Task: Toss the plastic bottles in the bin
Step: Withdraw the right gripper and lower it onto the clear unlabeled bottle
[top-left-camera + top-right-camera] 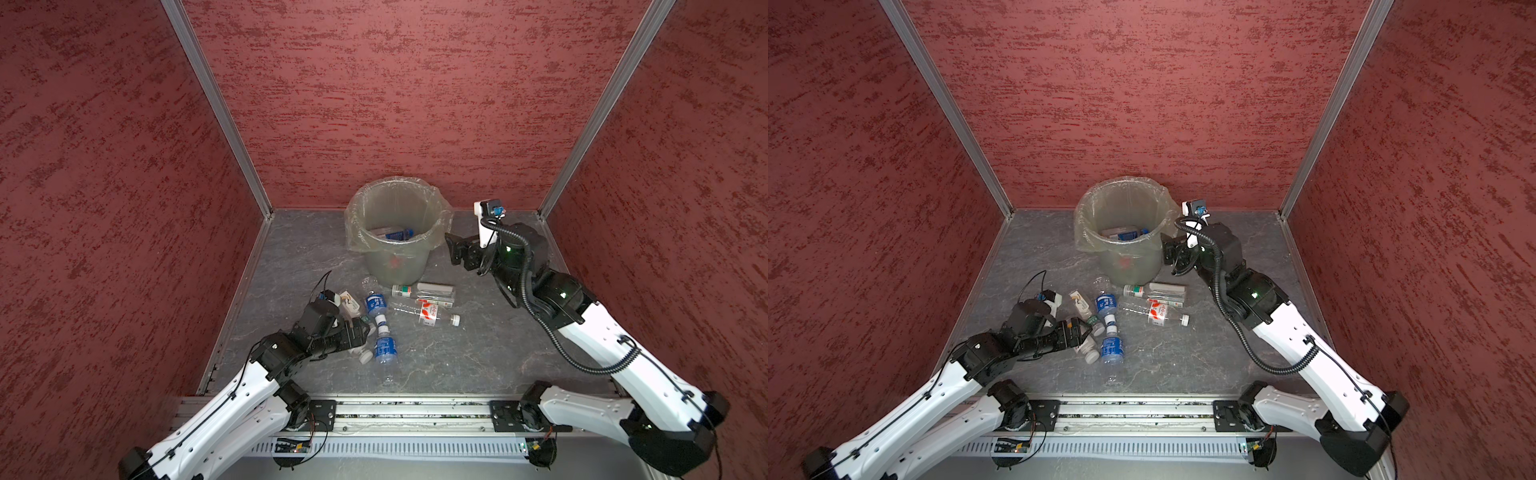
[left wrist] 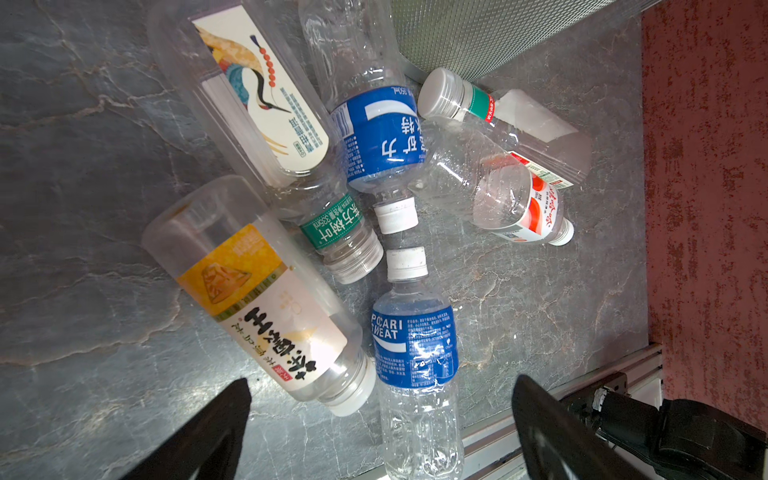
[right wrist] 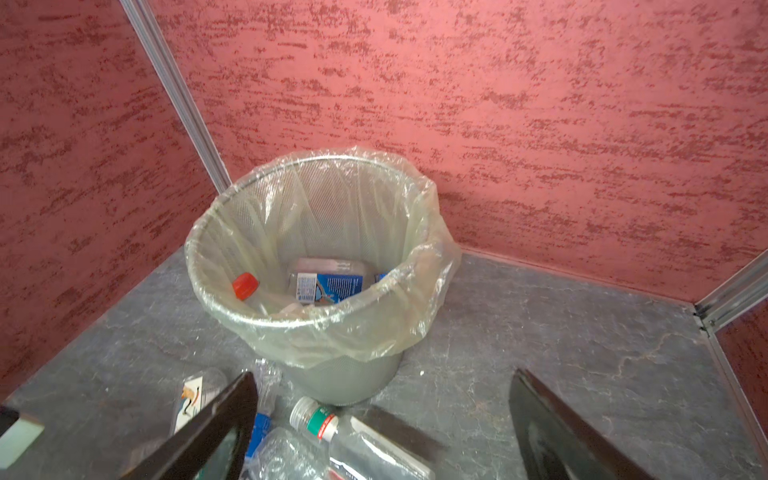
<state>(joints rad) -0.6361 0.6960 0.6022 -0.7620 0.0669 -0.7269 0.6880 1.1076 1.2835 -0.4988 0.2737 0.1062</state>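
Clear plastic bottles (image 1: 430, 314) are lying clustered just near of the bin (image 1: 395, 266), and the left gripper (image 2: 382, 384), jaws wide apart and empty, is hovering over the yellow-labelled bottle (image 2: 266, 307) lying roughly near-to-far, while the right gripper (image 3: 382, 372), likewise apart, is hanging farther off beside the bin.
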